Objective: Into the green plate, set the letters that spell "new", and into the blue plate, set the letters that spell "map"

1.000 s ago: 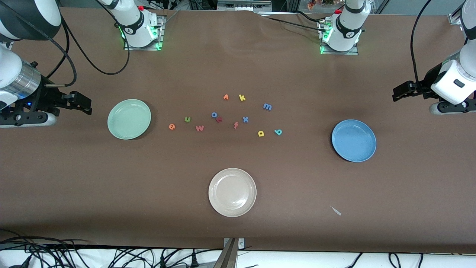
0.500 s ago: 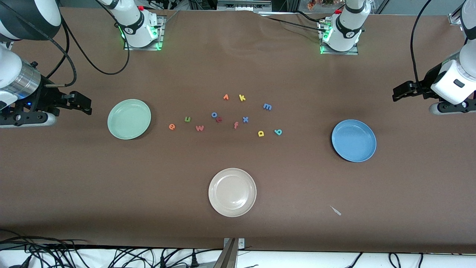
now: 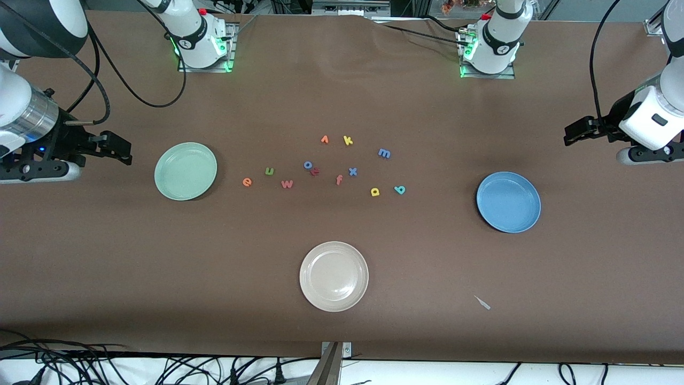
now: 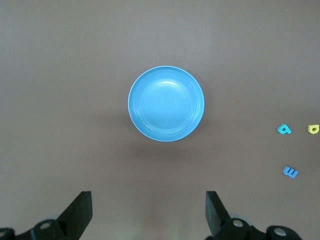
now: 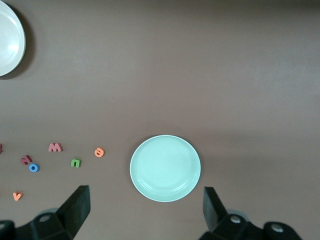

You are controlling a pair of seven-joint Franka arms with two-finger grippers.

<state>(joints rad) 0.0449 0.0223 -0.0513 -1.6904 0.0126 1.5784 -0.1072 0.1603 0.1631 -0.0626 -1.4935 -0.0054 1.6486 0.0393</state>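
The green plate (image 3: 185, 171) (image 5: 165, 168) and the blue plate (image 3: 508, 202) (image 4: 166, 103) hold nothing. Between them lie the orange e (image 3: 247, 182), green n (image 3: 269, 171) and pinkish-red w (image 3: 287, 184) toward the green plate. The blue m (image 3: 384, 153), yellow a (image 3: 375, 192) and teal p (image 3: 399, 189) lie toward the blue plate. My right gripper (image 3: 118, 148) (image 5: 146, 207) hangs open over the table beside the green plate. My left gripper (image 3: 569, 135) (image 4: 149, 210) hangs open over the table near the blue plate. Both hold nothing.
Other letters sit among them: blue o (image 3: 308, 164), dark red letter (image 3: 315, 171), salmon f (image 3: 339, 179), blue x (image 3: 352, 171), orange v (image 3: 324, 139), yellow k (image 3: 348, 140). A cream-white plate (image 3: 334, 276) lies nearer the front camera. A small pale scrap (image 3: 482, 302) lies near the front edge.
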